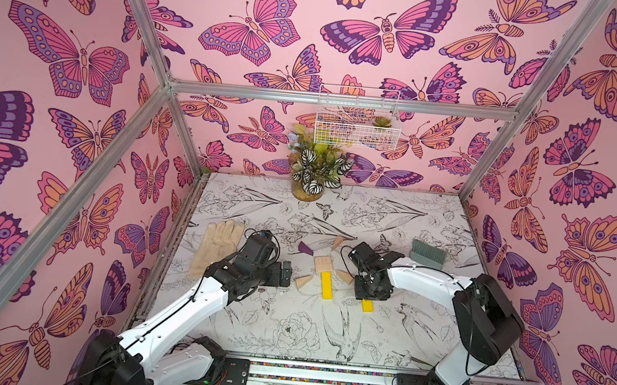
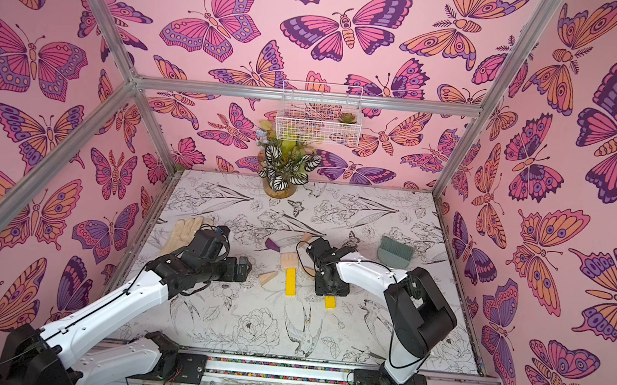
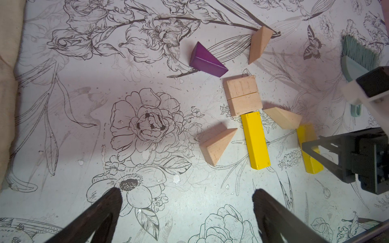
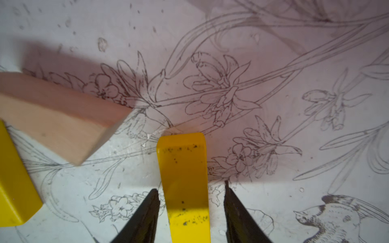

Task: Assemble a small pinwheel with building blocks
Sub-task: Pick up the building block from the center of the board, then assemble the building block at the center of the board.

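One wire basket [image 1: 344,138] holds a small succulent [image 1: 382,122].

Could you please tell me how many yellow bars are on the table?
2. The first bar abuts the wooden square; the second bar lies between the right gripper's open jaws. None seems hidden.

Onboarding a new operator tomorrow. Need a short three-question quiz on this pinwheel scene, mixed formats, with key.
1. True or false: the purple wedge lies apart from the wooden square.
2. What does the open right pincer straddle? A the purple wedge; B a yellow bar; C the teal brush.
3. How many pale wooden wedges lie on the table?
Key: 1 true. 2 B. 3 three.
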Motion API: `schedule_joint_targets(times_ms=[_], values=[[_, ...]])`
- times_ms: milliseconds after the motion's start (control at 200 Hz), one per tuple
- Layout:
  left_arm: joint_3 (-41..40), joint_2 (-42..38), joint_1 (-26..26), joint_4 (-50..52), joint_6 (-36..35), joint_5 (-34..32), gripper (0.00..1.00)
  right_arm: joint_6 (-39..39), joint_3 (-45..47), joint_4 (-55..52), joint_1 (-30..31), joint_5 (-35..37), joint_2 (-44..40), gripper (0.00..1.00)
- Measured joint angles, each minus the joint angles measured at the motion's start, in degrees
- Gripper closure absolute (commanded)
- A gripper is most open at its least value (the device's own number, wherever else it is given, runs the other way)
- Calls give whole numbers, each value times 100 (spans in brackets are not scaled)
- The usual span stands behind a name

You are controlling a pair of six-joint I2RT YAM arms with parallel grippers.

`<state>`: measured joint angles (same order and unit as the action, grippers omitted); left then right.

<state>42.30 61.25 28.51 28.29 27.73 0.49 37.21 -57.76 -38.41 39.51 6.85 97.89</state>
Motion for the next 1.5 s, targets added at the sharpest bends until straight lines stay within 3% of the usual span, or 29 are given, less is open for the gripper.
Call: schedule_joint_targets(times_ms=[210, 325, 446, 651, 901, 1502], values=[[0, 0, 0, 0, 2, 11, 0, 17, 57, 157, 0, -103, 63, 72], [0, 0, 0, 0, 2, 9, 0, 31, 83, 131, 4, -94, 2, 76], [0, 0, 0, 0, 2, 4, 0, 70, 24, -136, 199, 44, -210, 77], [-4, 0, 0, -15, 44, -13, 0, 415, -649, -439, 1113, 109, -402, 78], [-146, -31, 0, -111, 120, -7, 0, 933, -1252, -455, 1971, -68, 463, 78], [-398, -378, 0, -131, 129, -9, 0, 1300, -1268, -531, 2065, -448, 643, 78]])
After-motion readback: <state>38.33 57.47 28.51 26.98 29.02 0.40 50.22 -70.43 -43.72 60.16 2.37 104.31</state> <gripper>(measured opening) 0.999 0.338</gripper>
